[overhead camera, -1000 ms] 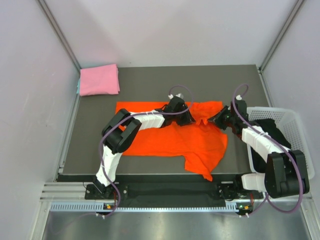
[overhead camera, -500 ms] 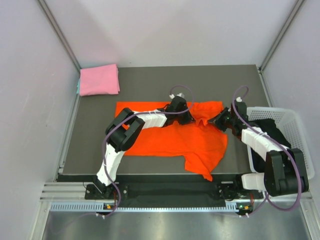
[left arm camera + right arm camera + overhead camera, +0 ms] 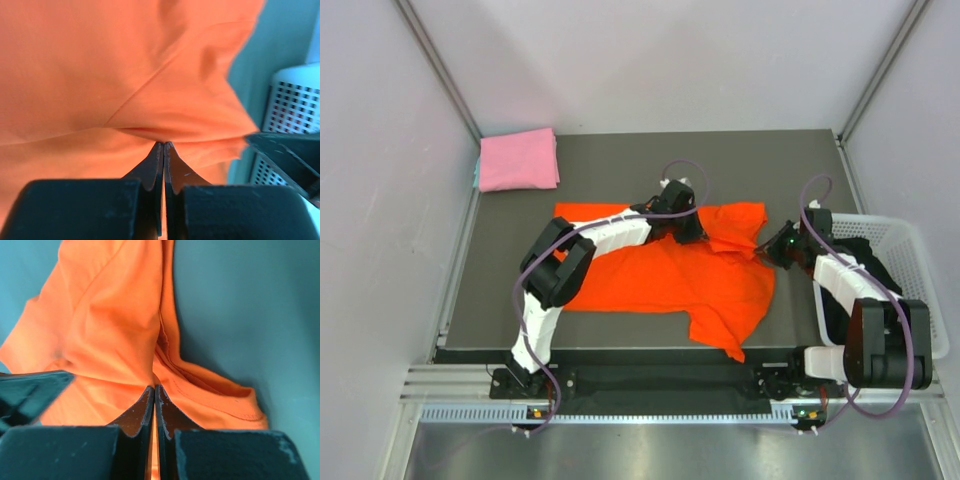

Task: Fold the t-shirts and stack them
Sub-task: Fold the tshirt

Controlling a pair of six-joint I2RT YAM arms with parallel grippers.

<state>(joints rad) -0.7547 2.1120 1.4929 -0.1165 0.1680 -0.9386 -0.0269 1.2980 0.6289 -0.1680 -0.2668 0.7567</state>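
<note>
T-shirts number at least three, with a light-blue one under the pink. The orange-red t-shirt [image 3: 660, 280] lies spread and rumpled across the middle of the table [image 3: 650, 160], one corner trailing toward the near edge. The pink t-shirt [image 3: 518, 160] sits folded into a neat square at the far left corner, well apart from the orange one.

One white lattice basket [image 3: 895, 235] stands at the table's right edge, with a dark mass [image 3: 875, 258] inside it that cannot be identified; none of these shirts is in it.

Both arms reach to the orange shirt's far right part. The left fingers [image 3: 150, 172] are pressed together with no gap, pinching a raised fold of orange cloth at their tips. The right fingers [image 3: 140, 415] are likewise fully closed, gripping the shirt just beside its stitched hem, near the basket.
</note>
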